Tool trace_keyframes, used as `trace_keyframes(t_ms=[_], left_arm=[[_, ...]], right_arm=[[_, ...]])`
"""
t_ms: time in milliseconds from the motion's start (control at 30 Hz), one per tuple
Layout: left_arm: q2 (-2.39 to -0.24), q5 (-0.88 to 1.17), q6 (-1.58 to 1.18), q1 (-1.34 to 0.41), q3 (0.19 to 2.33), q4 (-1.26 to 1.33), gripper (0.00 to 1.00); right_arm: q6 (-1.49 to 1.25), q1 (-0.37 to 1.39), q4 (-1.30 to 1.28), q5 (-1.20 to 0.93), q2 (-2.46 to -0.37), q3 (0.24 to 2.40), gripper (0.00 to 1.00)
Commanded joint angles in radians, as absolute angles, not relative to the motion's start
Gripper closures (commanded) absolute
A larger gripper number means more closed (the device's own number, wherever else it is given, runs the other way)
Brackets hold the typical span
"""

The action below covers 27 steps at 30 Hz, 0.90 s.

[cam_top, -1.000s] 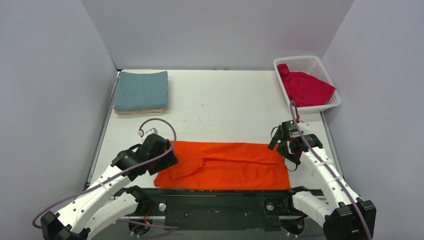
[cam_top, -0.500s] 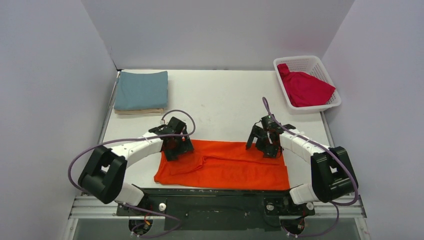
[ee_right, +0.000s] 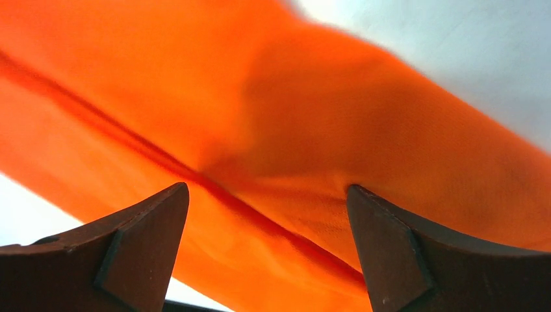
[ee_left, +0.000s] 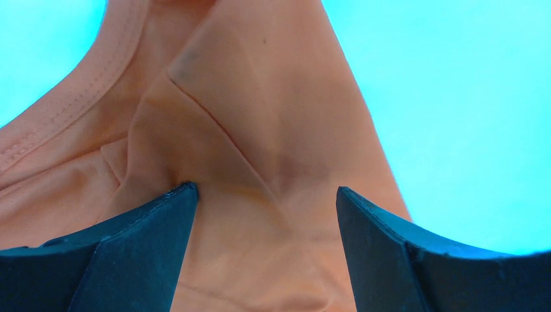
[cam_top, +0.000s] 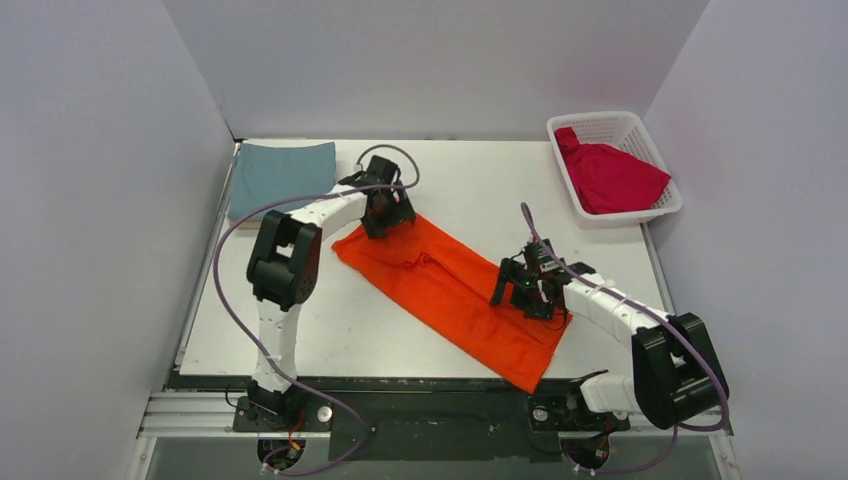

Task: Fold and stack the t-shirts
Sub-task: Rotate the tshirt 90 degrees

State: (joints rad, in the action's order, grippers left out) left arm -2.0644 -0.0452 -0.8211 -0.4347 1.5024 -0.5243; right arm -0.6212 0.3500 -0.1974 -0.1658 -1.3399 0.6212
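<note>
The left gripper (cam_top: 388,222) is down on the far end of the orange shirt (cam_top: 450,290), which lies on the counter (cam_top: 480,190) as a long folded band running diagonally from this gripper toward the right arm's base. In the left wrist view its two dark fingers (ee_left: 130,240) stand wide apart and are not clenched. Puckered orange cloth with a stitched hem fills the gap between them and spreads out ahead of the tips, with bare counter showing beyond the cloth on both sides. Whether the tips press into the cloth or only sit just over it cannot be told. The right gripper is lowered over the band farther along, past its middle, with the shirt's near corner behind it toward the counter's front edge. The right wrist view shows it released as well. Its fingers are spread, smooth orange cloth with one long crease passes under and between them, and pale counter lies ahead of the cloth's far edge. The two grippers are well apart, with a stretch of flat orange shirt between them. A folded teal shirt (cam_top: 275,175) rests just to the left of the left gripper, at the counter's far left corner, partly crossed by the left arm. A red shirt (cam_top: 605,178) lies bunched in a white basket (cam_top: 640,125) well beyond the right gripper, at the far right corner.
</note>
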Motion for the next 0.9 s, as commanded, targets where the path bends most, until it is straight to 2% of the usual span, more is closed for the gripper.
trace_keyframes(t_ms=[0,167,233,367,867], left_arm=[[-2.339,0.037,-0.765,-0.446,1.816,-0.523,0.11],[-2.736,0.155,-0.814,-0.473,2.466,-0.632,0.1],[-2.85,0.237,-0.899,-0.471,2.611,-0.541,0.1],[-2.924,0.307,-1.047,-0.471,2.586,-0.327,0.1],[-2.96,0.236,-1.088,-0.476,2.637,-0.139,0.1]], right_arm=[[-0.587,0.454,-0.358,-0.233,-1.303,0.511,0.13],[-0.63,0.648,-0.341,-0.305,-1.265,0.502,0.13],[-0.65,0.731,-0.311,-0.325,-1.263,0.519,0.13],[-0.676,0.832,-0.246,-0.377,-1.309,0.556,0.13],[-0.713,0.87,-0.104,-0.4,-1.481,0.727,0.13]])
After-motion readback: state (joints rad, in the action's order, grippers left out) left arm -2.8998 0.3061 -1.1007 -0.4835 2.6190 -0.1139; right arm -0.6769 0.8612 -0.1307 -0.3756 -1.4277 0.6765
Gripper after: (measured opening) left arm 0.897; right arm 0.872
